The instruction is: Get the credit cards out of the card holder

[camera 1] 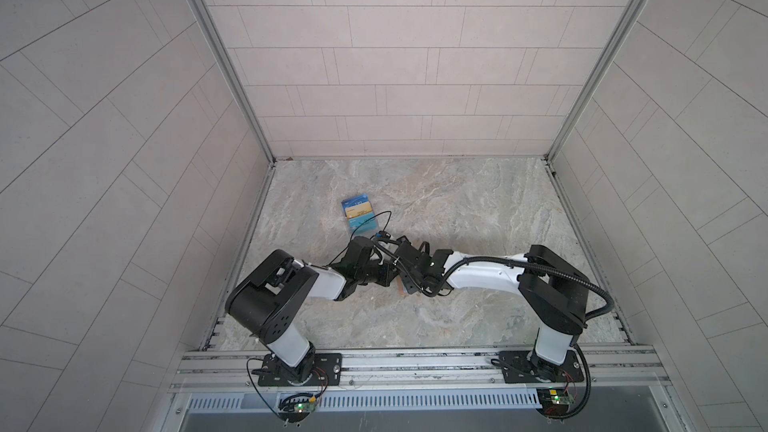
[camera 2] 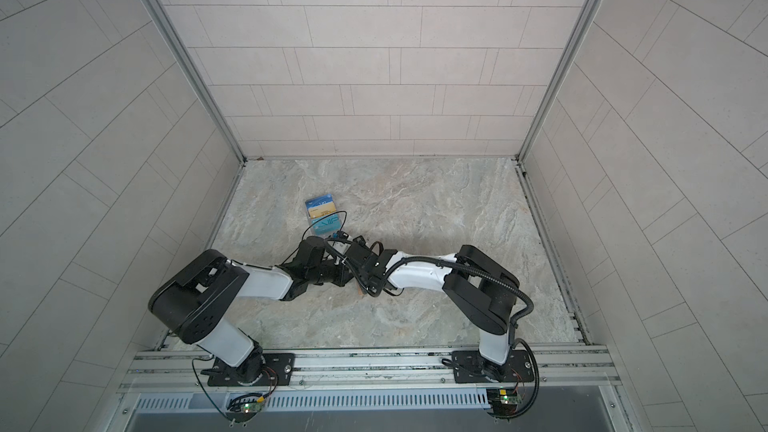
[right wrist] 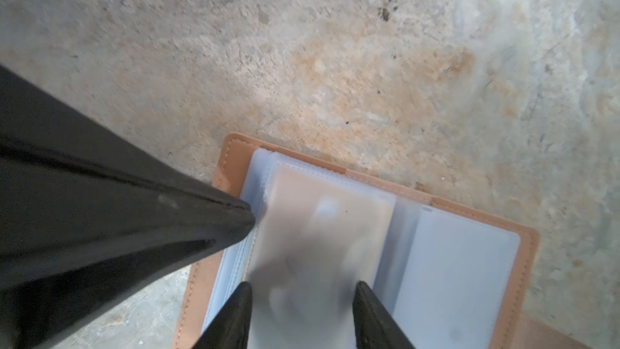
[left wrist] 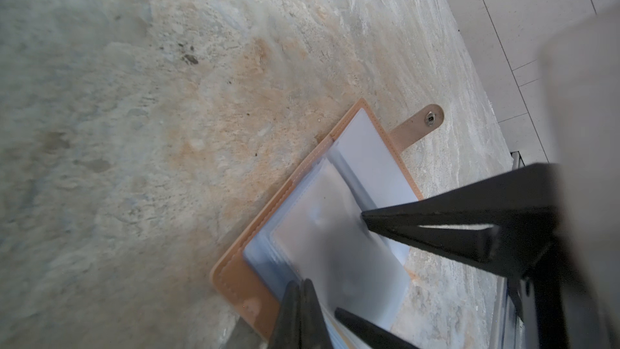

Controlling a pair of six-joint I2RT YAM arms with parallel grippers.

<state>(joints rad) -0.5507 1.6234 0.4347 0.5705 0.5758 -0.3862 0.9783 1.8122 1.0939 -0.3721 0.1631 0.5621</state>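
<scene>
The card holder lies open on the stone table, tan leather with a snap tab and frosted plastic sleeves. In both top views the two wrists cover it except for a tan sliver. My left gripper is shut, its tip resting at the edge of the sleeve stack. My right gripper is open, its fingers on either side of a lifted, blurred sleeve. Whether a card sits in that sleeve I cannot tell. Loose credit cards, blue, gold and teal, lie in a pile.
The card pile sits just beyond the left wrist, toward the back left. A black cable loop hangs over its near edge. Tiled walls close in the table on three sides, and a metal rail runs along the front.
</scene>
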